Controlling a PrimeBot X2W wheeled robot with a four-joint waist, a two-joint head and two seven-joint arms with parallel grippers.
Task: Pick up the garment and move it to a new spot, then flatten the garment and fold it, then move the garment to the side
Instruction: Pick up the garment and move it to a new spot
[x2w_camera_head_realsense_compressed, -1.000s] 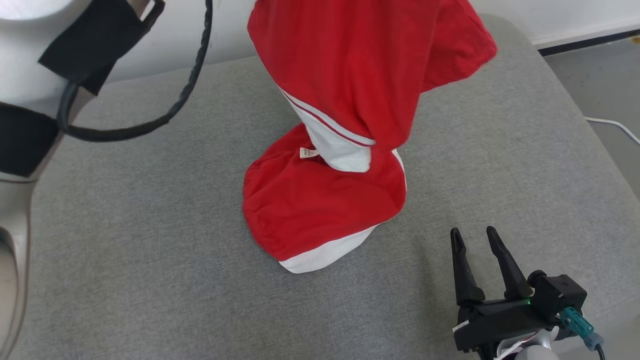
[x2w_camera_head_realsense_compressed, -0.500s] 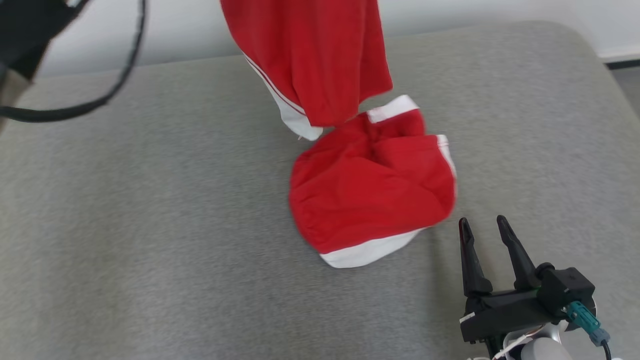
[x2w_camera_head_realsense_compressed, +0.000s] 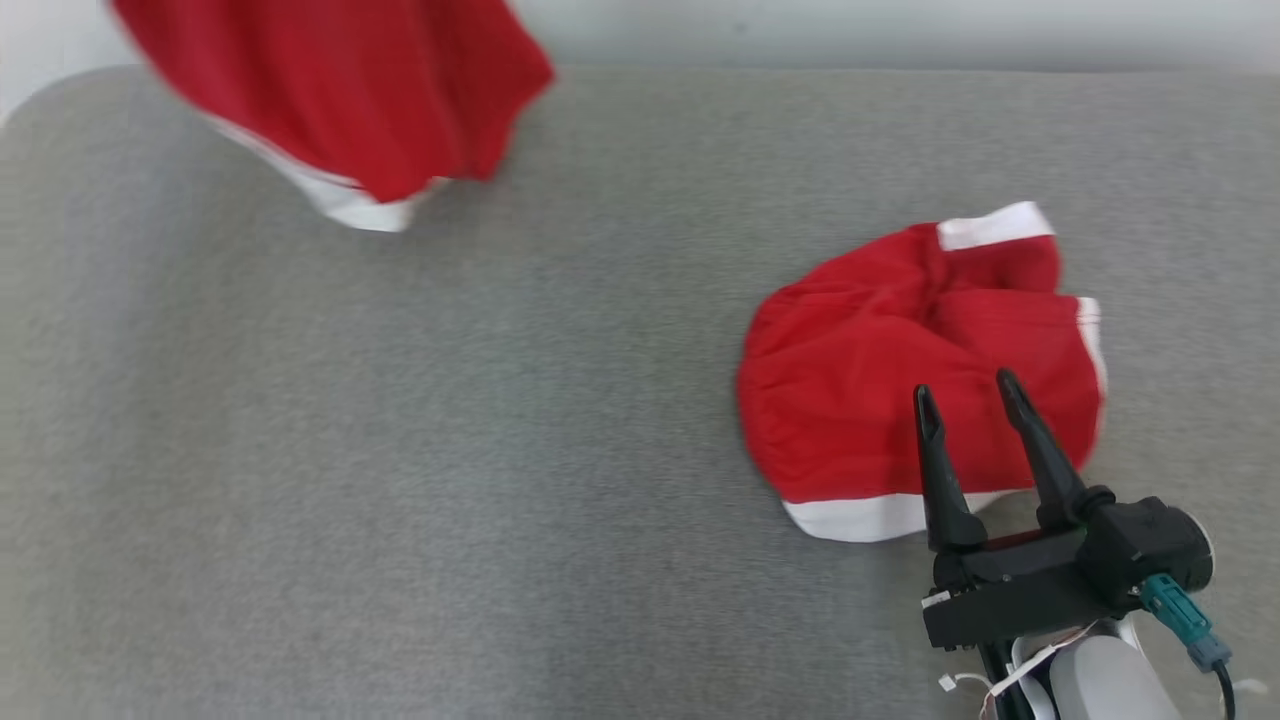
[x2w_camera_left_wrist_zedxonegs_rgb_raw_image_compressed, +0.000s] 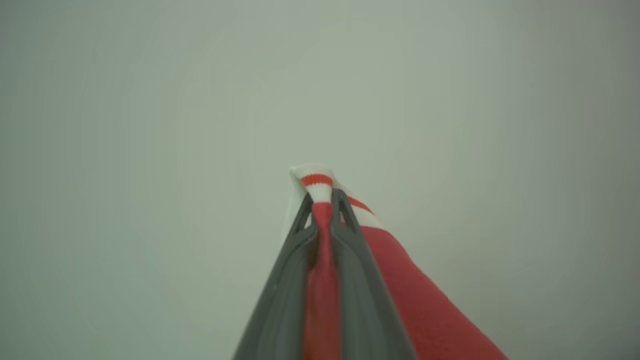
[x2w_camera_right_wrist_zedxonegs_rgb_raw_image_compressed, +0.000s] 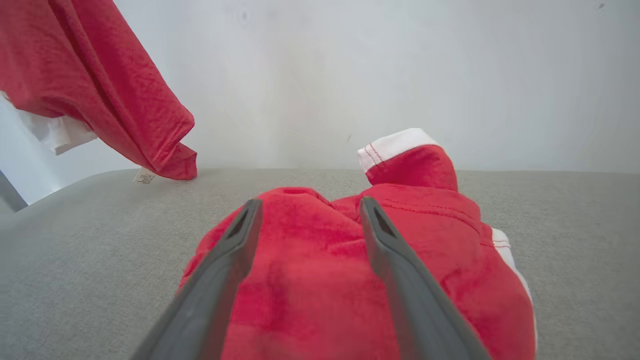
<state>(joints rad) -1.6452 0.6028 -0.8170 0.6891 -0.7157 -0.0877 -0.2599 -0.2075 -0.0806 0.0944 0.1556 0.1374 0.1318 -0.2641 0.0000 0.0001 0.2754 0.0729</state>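
A red garment with white trim (x2w_camera_head_realsense_compressed: 340, 90) hangs above the far left of the grey table, its lower hem blurred. In the left wrist view my left gripper (x2w_camera_left_wrist_zedxonegs_rgb_raw_image_compressed: 322, 197) is shut on its red-and-white striped edge, and the cloth (x2w_camera_left_wrist_zedxonegs_rgb_raw_image_compressed: 415, 300) trails down to the right. The right wrist view shows it (x2w_camera_right_wrist_zedxonegs_rgb_raw_image_compressed: 75, 65) hanging at the upper left with a small label at its bottom. A second red piece with white bands (x2w_camera_head_realsense_compressed: 860, 370) lies crumpled on the table at the right. My right gripper (x2w_camera_head_realsense_compressed: 965, 388) stands open just before it, its fingers framing the heap (x2w_camera_right_wrist_zedxonegs_rgb_raw_image_compressed: 310, 280).
The grey padded table (x2w_camera_head_realsense_compressed: 400, 450) stretches wide between the hanging cloth and the crumpled piece. A pale wall (x2w_camera_right_wrist_zedxonegs_rgb_raw_image_compressed: 350, 75) runs behind the table's far edge. The table's rounded far left corner (x2w_camera_head_realsense_compressed: 40, 100) lies under the hanging garment.
The camera has turned, shifting the whole picture. The hanging garment has come off the crumpled piece and now hangs far to its left. My right gripper stays open, now close before the heap.
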